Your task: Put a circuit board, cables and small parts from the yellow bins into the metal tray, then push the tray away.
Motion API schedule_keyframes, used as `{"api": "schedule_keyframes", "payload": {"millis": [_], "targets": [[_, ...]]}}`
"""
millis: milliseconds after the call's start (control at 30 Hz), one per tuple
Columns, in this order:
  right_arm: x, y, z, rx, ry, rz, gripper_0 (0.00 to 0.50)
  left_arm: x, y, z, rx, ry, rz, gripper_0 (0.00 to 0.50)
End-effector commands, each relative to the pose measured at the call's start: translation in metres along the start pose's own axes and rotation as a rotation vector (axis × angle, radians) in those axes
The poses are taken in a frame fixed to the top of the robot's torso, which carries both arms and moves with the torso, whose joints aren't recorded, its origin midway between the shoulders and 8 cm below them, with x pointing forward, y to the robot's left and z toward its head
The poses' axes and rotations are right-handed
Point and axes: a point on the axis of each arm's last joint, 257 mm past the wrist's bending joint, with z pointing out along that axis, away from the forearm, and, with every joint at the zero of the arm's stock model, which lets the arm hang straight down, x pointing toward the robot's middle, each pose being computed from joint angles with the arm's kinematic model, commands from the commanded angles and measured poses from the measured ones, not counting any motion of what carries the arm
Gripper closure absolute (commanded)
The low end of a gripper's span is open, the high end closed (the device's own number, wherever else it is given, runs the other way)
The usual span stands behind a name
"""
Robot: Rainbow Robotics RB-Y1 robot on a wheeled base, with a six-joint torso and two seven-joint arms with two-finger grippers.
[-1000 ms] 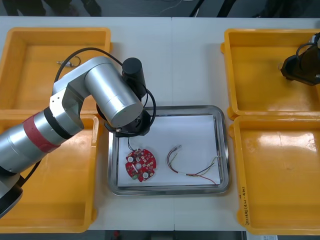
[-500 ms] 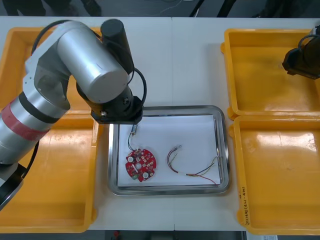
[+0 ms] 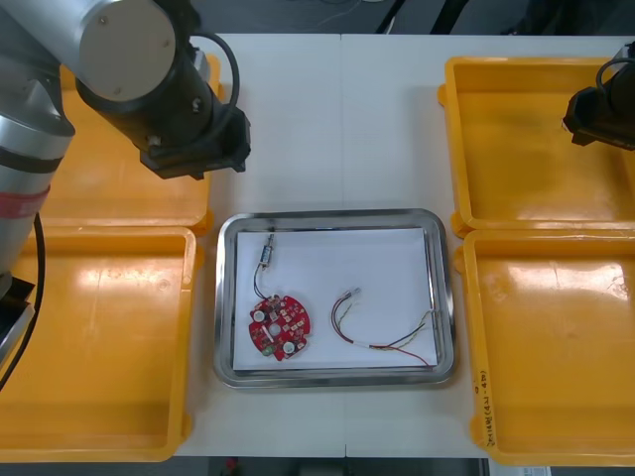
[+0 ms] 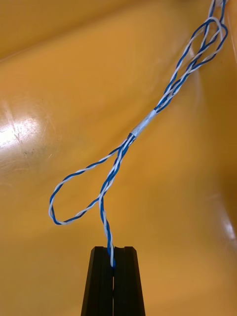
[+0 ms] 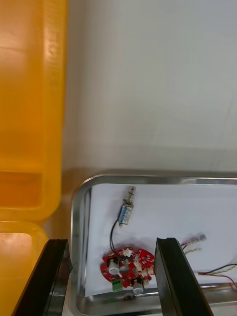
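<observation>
The metal tray (image 3: 327, 215), white inside, holds a round red circuit board (image 3: 279, 326), a red and yellow cable (image 3: 382, 335) and a small metal part (image 3: 266, 254) on a black wire. My left arm (image 3: 149, 79) hangs over the far left yellow bin (image 3: 99, 203). In the left wrist view my left gripper (image 5: 111, 242) is open above the tray's (image 5: 148, 177) left end, with the small metal part (image 5: 125, 210) and the board (image 5: 126, 264) between its fingers, well below. Over the far right bin (image 3: 516, 149), my right gripper (image 3: 600, 117) (image 4: 113, 249) is shut on a twisted blue and white cable (image 4: 143, 123).
Two more yellow bins lie at the near left (image 3: 99, 337) and near right (image 3: 546, 347), close against the tray's sides. Bare table (image 3: 337, 119) stretches beyond the tray's far rim, between the two far bins.
My left arm has risen from the tray's left end and swung back to the far left, and the small metal part it covered now lies in the tray. The right gripper has barely moved.
</observation>
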Motion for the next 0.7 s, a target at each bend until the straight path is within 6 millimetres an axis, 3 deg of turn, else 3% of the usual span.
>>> {"api": "schedule_keyframes", "payload": {"millis": [33, 267, 300, 467, 700], "targets": [[-0.006, 0.001, -0.012, 0.015, -0.015, 0.013, 0.5, -0.045, 0.03, -0.031, -0.037, -0.068, 0.082, 0.0], [0.006, 0.002, -0.026, 0.028, 0.016, -0.002, 0.5, -0.072, 0.088, -0.03, -0.116, -0.051, 0.042, 0.0], [0.006, 0.002, -0.026, 0.028, 0.016, -0.002, 0.5, -0.072, 0.088, -0.03, -0.116, -0.051, 0.042, 0.0], [0.018, 0.017, -0.033, 0.02, 0.052, 0.04, 0.5, -0.105, 0.128, -0.019, -0.156, -0.104, 0.016, 0.0], [0.03, 0.035, -0.039, 0.023, 0.073, 0.088, 0.5, -0.136, 0.164, -0.008, -0.2, -0.178, -0.003, 0.0]]}}
